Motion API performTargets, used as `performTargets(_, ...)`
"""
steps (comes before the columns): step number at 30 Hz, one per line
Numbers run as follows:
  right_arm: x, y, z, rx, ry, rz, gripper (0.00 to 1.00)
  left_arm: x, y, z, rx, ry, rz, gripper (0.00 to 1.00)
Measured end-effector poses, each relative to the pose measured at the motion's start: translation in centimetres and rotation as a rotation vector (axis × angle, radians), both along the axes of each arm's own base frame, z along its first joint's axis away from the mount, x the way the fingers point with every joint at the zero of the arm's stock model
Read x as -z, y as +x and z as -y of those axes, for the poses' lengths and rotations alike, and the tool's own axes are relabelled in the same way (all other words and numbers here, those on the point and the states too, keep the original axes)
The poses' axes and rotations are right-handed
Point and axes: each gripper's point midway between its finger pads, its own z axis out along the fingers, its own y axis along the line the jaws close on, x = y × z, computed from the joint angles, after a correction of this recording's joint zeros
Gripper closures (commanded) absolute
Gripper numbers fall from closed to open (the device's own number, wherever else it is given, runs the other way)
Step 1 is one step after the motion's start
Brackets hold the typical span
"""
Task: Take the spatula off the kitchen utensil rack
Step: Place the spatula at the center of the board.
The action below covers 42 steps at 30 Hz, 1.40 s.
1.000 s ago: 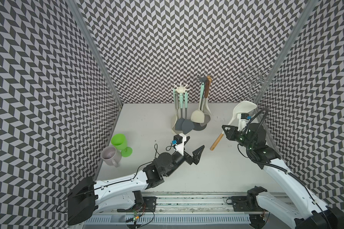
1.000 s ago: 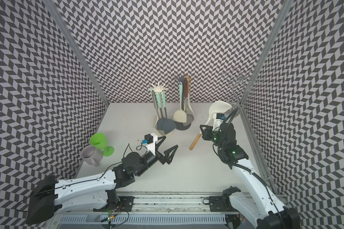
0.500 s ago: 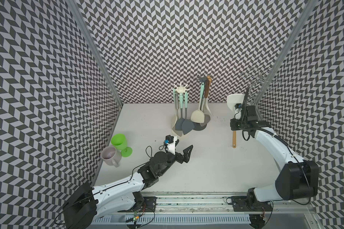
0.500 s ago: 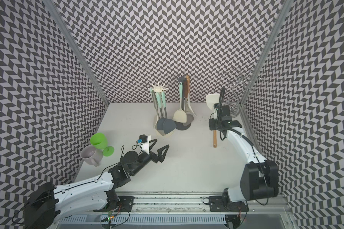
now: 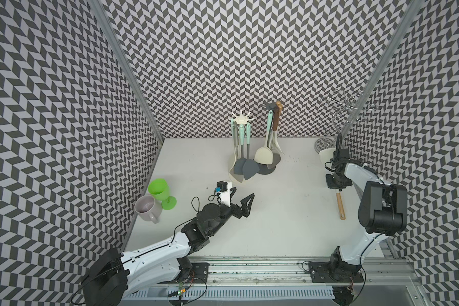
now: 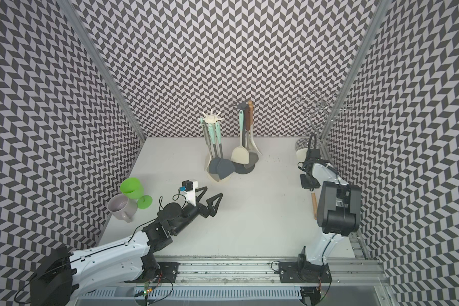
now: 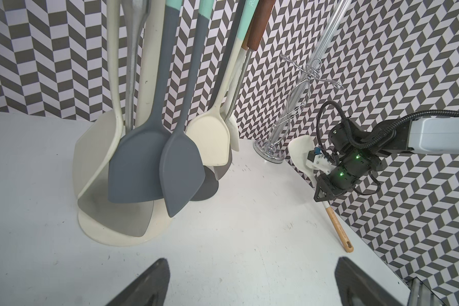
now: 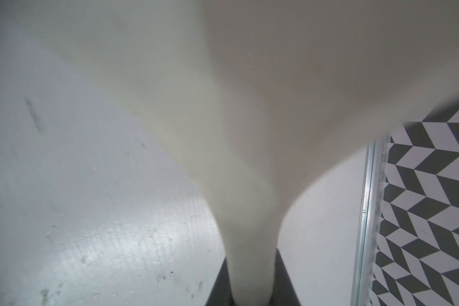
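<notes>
Chevron-patterned walls [image 5: 223, 53] box in the white table [image 5: 281, 220] on three sides. In both top views the spatula [image 5: 340, 204] is off the racks and lies along the right edge of the table, with its cream head toward the far corner and its wooden handle pointing near. The right gripper [image 5: 335, 182] is clamped across its neck. A cream utensil rack [image 5: 241, 121] and a dark utensil rack [image 5: 270, 105] stand side by side at the far middle, both hung with other utensils. A chrome wire stand [image 5: 341, 116] occupies the far right corner. At the left edge a green goblet [image 5: 158, 186] sits just beside a grey mug [image 5: 146, 208]. My left gripper [image 5: 243, 193] hovers mid-table, spread wide and holding nothing.

From the left wrist, its fingers [image 7: 149, 286] stand far apart over bare table, and the grey turners [image 7: 143, 164] on the cream rack hang close ahead. Further right the other pincer grips the spatula, whose handle tip seems to rest on the table (hard to be sure).

From the right wrist, the close spatula head is blurred. The cream neck runs between two dark fingers [image 8: 286, 278], which press on either side.
</notes>
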Motion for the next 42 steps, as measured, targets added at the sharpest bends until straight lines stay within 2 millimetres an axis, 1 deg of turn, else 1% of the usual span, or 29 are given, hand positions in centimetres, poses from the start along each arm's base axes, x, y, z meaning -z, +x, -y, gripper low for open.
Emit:
performTargets(3,0.9,-0.8,0.9,-0.004,-0.042,-0.049,1.00,0.1,0.1,-0.1,-0.004,0.000,0.000,0.01)
performTargets(6,2.1,-2.4,1.7,0.000,-0.069,-0.107,1.00,0.2,0.0,-0.2,-0.004,-0.001,0.000,0.01)
performTargets(8,2.8,-3.3,2.1,0.003,-0.083,-0.144,0.94,-0.1,-0.1,-0.3,-0.004,-0.007,0.005,0.01)
performTargets(9,3.1,-3.6,2.2,0.003,-0.087,-0.154,0.91,-0.2,-0.1,-0.3,-0.004,-0.012,0.008,0.01)
performTargets(11,3.4,-3.9,2.5,0.007,-0.097,-0.171,0.80,-0.3,-0.2,-0.4,-0.002,-0.018,0.013,0.01)
performTargets(12,3.6,-3.9,2.6,0.009,-0.100,-0.175,0.78,-0.3,-0.2,-0.5,-0.001,-0.019,0.014,0.01)
performTargets(15,3.6,-3.7,2.9,0.017,-0.119,-0.166,0.70,-0.3,-0.3,-0.5,-0.001,-0.021,0.015,0.01)
performTargets(17,3.5,-3.5,3.2,0.022,-0.133,-0.156,0.68,-0.3,-0.3,-0.5,-0.001,-0.021,0.015,0.01)
performTargets(26,3.5,-3.1,3.5,0.030,-0.152,-0.143,0.67,-0.3,-0.3,-0.6,-0.004,-0.022,0.017,0.01)
performTargets(33,3.4,-3.0,3.6,0.035,-0.158,-0.135,0.62,-0.1,-0.2,-0.8,-0.008,-0.021,0.017,0.01)
performTargets(36,3.2,-2.7,3.6,0.047,-0.151,-0.122,0.53,-0.3,-0.3,-0.8,-0.007,-0.029,0.022,0.01)
performTargets(38,3.0,-2.3,3.4,0.053,-0.133,-0.105,0.45,-0.5,-0.3,-0.8,-0.003,-0.033,0.025,0.01)
performTargets(39,2.8,-2.1,3.1,0.058,-0.115,-0.089,0.41,-0.6,-0.4,-0.8,0.000,-0.038,0.028,0.01)
performTargets(42,1.8,-1.5,2.2,0.072,-0.061,-0.036,0.34,-0.9,-0.7,-0.8,0.013,-0.054,0.037,0.01)
